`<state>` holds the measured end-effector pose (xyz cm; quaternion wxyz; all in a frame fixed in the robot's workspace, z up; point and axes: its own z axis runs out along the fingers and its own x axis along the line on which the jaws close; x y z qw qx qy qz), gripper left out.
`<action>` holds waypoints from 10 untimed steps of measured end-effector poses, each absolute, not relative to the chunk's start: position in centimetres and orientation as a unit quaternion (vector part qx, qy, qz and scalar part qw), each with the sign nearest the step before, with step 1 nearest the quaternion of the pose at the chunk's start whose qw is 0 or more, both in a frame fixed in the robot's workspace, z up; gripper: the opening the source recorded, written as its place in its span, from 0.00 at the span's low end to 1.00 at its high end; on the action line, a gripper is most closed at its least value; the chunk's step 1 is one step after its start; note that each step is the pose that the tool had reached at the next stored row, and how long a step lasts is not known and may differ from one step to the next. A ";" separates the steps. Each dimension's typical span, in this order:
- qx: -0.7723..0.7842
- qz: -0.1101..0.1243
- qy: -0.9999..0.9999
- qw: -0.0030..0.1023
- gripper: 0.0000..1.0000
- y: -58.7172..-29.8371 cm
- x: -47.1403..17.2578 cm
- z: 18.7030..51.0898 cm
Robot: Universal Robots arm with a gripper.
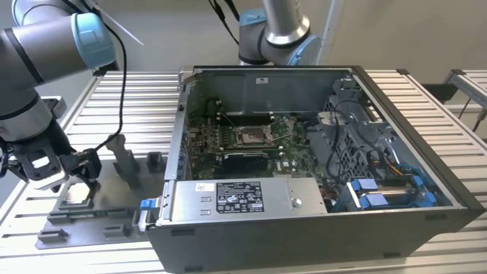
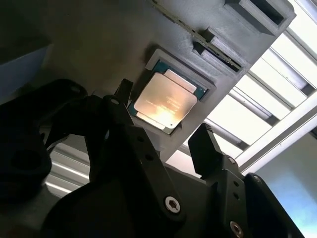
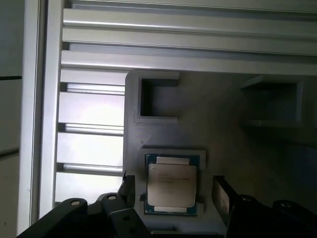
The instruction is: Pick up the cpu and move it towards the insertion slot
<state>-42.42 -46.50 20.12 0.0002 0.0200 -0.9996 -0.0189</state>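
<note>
Gripper [image 3: 173,192] spread astride the cpu [image 3: 172,179] in its fixture [image 3: 208,124]; off-centre closing may tilt or jam it.

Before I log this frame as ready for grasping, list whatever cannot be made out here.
cpu underside: faces down into the grey fixture pocket, in both wrist views.
cpu top face: partly washed out by glare in the second wrist view.
insertion slot: too small in the exterior view to judge its contacts or levers.
gripper: open astride the cpu; whether its fingertips touch the fixture cannot be told.
</note>
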 end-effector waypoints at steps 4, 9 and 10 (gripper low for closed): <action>0.020 -0.019 -1.000 0.000 1.00 -46.6 -42.4 19.8; 0.020 -0.019 -1.000 0.000 1.00 -46.8 -42.5 19.4; 0.020 -0.019 -1.000 0.000 1.00 -46.8 -42.5 19.4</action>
